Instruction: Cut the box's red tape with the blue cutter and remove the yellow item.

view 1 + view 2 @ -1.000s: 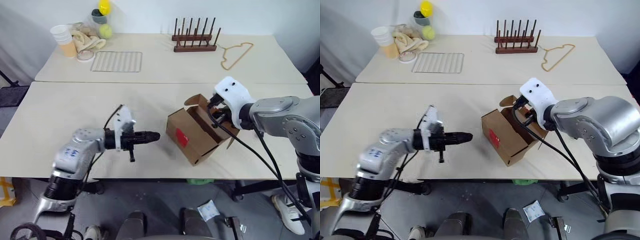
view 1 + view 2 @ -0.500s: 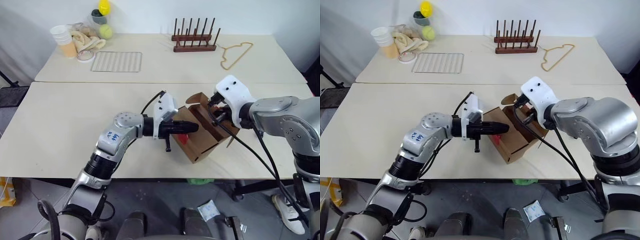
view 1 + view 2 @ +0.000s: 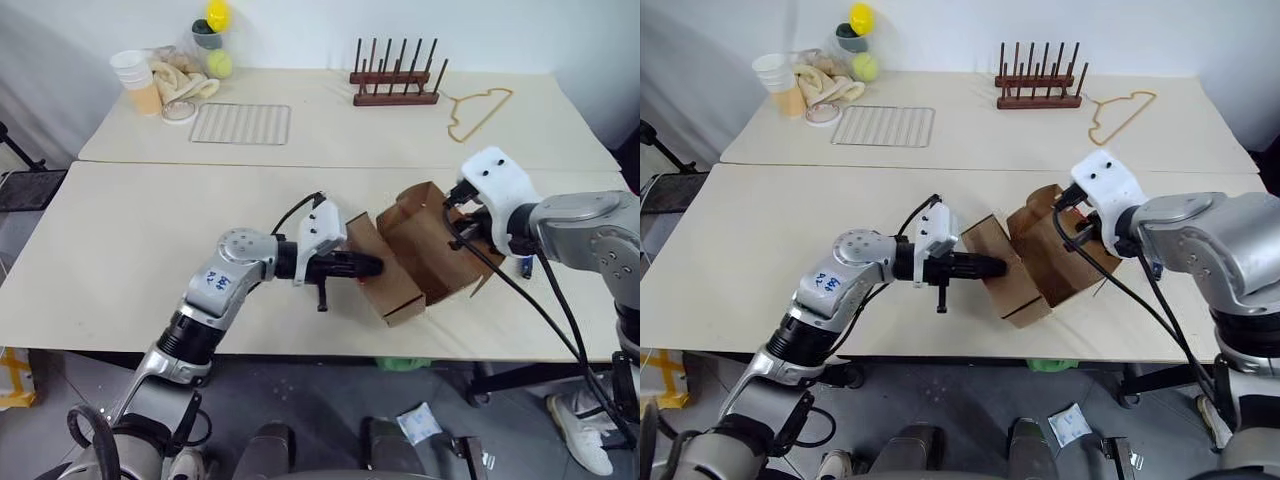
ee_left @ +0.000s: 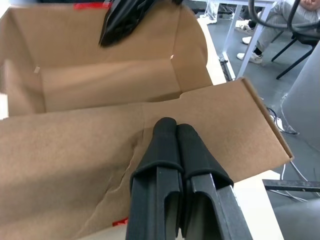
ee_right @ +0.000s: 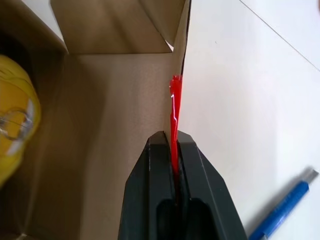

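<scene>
My right pincer (image 5: 170,145) pinches the box (image 3: 425,250) flap at its red tape (image 5: 174,110); my left pincer (image 4: 172,131), pressed together, touches another flap.

Lighting: bright, even, diffuse from overhead. Shadows: soft and short on the tabletop (image 3: 150,240); deeper inside the box (image 5: 90,125). Glare: faint sheen along the red tape (image 5: 174,107). Focus: wrist views soft up close.
</scene>
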### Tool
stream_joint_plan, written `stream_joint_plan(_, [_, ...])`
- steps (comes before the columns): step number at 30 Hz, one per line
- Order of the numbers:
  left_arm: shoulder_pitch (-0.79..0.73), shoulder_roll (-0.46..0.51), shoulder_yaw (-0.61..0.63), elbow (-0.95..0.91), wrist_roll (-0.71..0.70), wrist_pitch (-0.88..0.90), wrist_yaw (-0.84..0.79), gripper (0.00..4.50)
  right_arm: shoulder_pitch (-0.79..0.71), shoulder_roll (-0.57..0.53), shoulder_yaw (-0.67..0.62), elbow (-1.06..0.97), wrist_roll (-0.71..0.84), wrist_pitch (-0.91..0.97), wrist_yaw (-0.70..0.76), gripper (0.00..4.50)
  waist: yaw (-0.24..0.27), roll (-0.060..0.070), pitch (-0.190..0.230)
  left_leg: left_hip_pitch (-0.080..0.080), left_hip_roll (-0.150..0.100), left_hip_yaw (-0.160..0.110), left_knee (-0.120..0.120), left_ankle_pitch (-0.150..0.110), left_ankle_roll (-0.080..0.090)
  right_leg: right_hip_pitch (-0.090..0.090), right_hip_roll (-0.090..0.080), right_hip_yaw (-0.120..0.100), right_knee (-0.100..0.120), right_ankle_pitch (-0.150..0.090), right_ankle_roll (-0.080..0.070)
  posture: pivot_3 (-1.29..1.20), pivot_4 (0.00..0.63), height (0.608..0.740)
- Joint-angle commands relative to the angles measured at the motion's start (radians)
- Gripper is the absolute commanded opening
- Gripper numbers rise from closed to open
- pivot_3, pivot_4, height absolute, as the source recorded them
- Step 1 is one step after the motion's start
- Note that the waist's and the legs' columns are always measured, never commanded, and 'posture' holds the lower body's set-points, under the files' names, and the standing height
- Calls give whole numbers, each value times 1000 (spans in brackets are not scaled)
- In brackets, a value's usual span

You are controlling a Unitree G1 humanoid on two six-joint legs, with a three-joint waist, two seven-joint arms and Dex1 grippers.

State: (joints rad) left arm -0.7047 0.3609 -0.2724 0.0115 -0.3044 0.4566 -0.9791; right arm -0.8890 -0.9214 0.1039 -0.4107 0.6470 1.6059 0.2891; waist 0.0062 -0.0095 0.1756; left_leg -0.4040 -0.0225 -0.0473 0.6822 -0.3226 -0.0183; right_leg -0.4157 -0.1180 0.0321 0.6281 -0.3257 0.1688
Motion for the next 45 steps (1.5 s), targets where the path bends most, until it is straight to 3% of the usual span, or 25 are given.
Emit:
stream_joint_plan(1, [34,32,-4,42,35,29,12,0,9,-49,-27,14,-42,-17,24,29,3,0,0,1,0,0,0,0,0,1,0,0,0,0,0,0,150,740])
stream_joint_plan(14, [103,115,36,-35,21,135,31,0,98,-21,-41,-8,-80,-23,76,29,16,0,0,1,0,0,0,0,0,0,0,0,0,0,0,0,150,740])
stream_joint_plan(23, [110,71,82,-33,14,128,93,0,133,91,-65,-53,-109,8,36,29,13,0,0,-1,0,0,-1,0,0,-2,0,0,1,0,0,0,150,740])
stream_joint_plan(30, [155,184,109,-98,-7,160,19,0,140,114,-68,-81,-129,9,5,29,-5,0,0,-1,0,0,-2,0,0,-3,0,0,2,0,0,0,150,740])
stream_joint_plan(35, [164,275,171,-171,-97,155,-93,0,131,116,-63,-84,-144,8,-3,29,-10,0,0,-1,1,0,-2,0,0,-3,0,0,2,0,0,0,150,740])
stream_joint_plan(39, [92,184,203,-202,-175,191,-41,0,124,117,-58,-84,-152,8,-1,29,4,0,0,-1,0,0,-1,0,0,-2,-1,0,1,0,0,0,150,740])
stream_joint_plan(45, [-19,30,103,-141,-128,141,6,0,111,115,-47,-84,-158,8,4,29,0,0,0,-1,-1,0,-1,0,0,-2,0,0,1,1,1,0,150,740])
